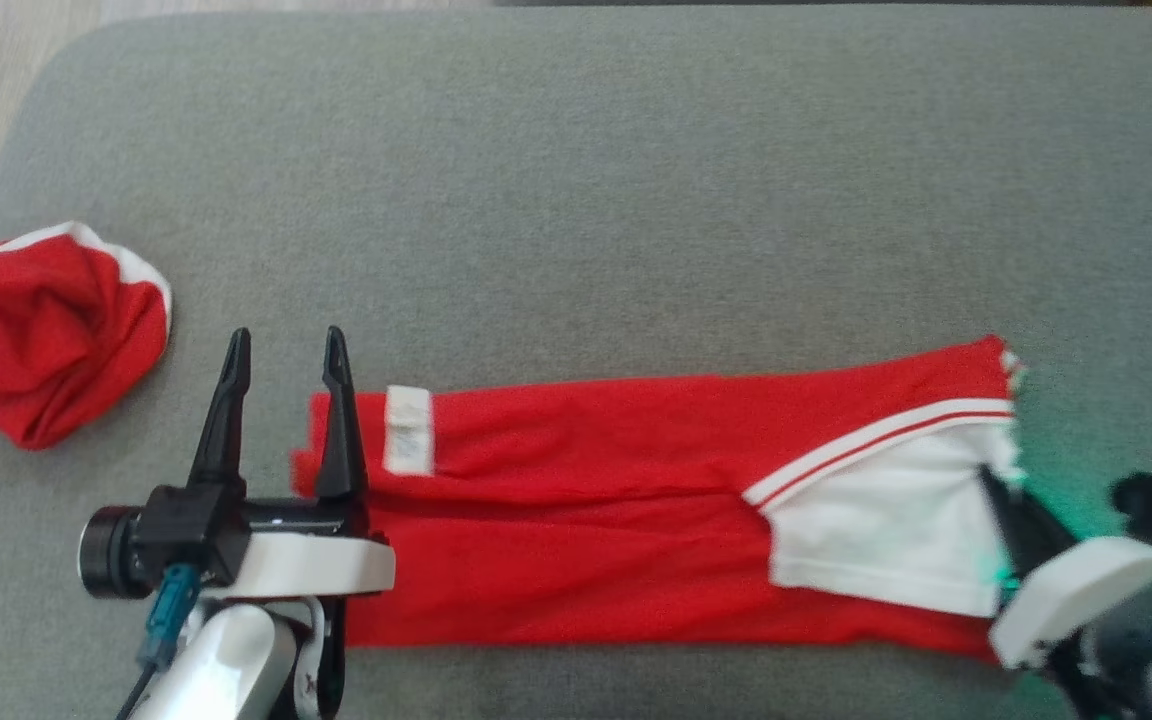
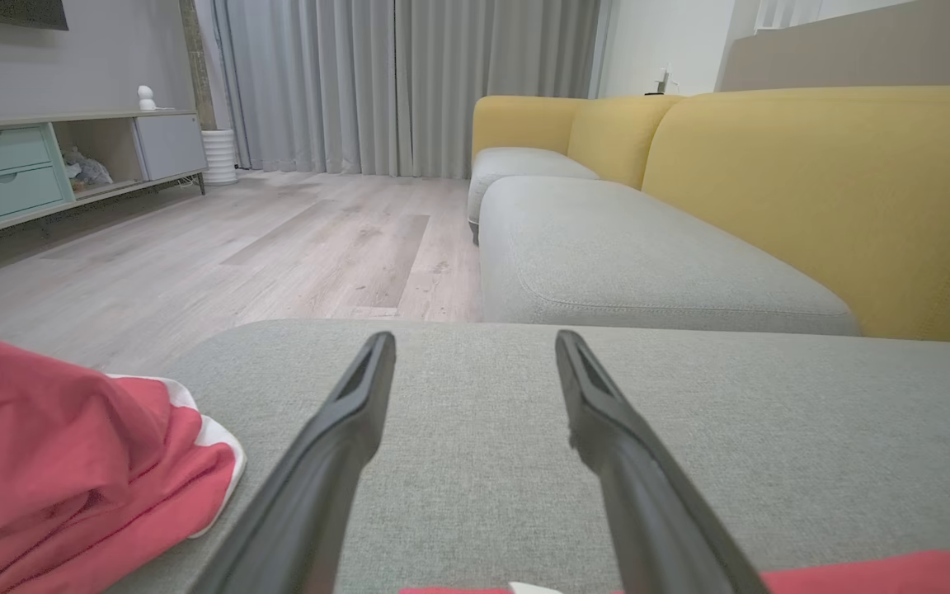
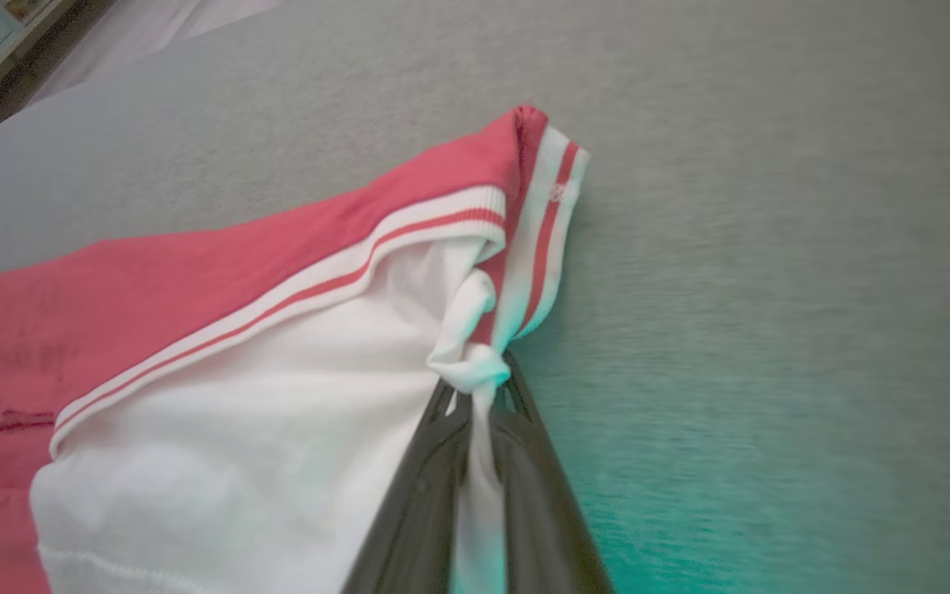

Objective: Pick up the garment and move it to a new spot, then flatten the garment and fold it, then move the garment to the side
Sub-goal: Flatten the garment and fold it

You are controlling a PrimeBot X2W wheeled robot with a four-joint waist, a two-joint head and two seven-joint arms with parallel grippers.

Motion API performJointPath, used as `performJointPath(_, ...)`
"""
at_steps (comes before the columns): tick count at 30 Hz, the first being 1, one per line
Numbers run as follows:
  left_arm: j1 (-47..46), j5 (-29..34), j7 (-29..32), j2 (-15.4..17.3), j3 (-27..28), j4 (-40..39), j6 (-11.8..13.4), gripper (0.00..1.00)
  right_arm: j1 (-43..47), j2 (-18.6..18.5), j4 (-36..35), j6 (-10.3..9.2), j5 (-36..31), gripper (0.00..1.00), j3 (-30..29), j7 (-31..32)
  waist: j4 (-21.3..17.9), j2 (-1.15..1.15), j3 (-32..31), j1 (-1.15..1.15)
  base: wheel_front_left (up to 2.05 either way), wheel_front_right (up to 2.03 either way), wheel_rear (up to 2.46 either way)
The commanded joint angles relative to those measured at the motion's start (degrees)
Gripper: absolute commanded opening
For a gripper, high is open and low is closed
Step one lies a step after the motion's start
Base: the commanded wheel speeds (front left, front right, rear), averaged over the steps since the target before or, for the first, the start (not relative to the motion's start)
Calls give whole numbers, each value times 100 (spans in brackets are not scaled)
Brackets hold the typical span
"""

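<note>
Right gripper (image 3: 479,392) tight on bunched garment (image 1: 586,480) edge, tips cloth-hidden; left gripper (image 1: 286,340) spread.

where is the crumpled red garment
Head view: crumpled red garment sits at the grey cushion's left edge, just left of the open left gripper.

Red, white-striped garment (image 1: 586,500); grey cushion (image 1: 586,200)

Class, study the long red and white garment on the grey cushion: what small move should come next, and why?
Probably move the shut right gripper leftward to fold over the white end of the long red and white garment. The right gripper is shut on the white end, while the left holds nothing.
</note>
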Motion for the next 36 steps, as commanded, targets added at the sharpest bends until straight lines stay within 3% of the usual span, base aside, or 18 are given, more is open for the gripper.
performJointPath(1, -52, -36, -55, 145, 236, -126, -14, 100, 63, -217, -271, -4, -33, 0, -160, 11, -72, 0, -70, 0, 0, 0, 0)
performJointPath(8, 50, -90, 18, 188, 213, -126, -3, 100, 231, -566, -245, -4, -44, 0, -869, 129, -222, 0, -246, 0, 0, 0, 0)
performJointPath(11, 89, -101, 42, 238, 220, -147, 6, 100, 143, -639, -579, -4, -145, 0, -806, 269, -310, 0, -337, 0, 0, 0, 0)
performJointPath(18, 137, -119, 114, 295, 211, -203, 40, 100, -241, -530, -1903, -4, -155, 0, 337, 1049, -386, 0, -459, 0, 0, 0, 0)
performJointPath(23, 115, -119, 136, 300, 187, -236, 38, 100, -521, -262, -2205, -4, 15, 0, 1188, 1362, -350, 0, -462, 0, 0, 0, 0)
performJointPath(30, 13, -119, 135, 215, 113, -225, 16, 100, -1138, 619, -1594, -4, 274, 0, 2538, 1305, -135, 0, -324, 0, 0, 0, 0)
performJointPath(36, -165, -129, 99, 85, 24, -67, -83, 100, -1699, 792, -740, -4, 539, 0, 3148, 750, 122, 0, -148, 0, 0, 0, 0)
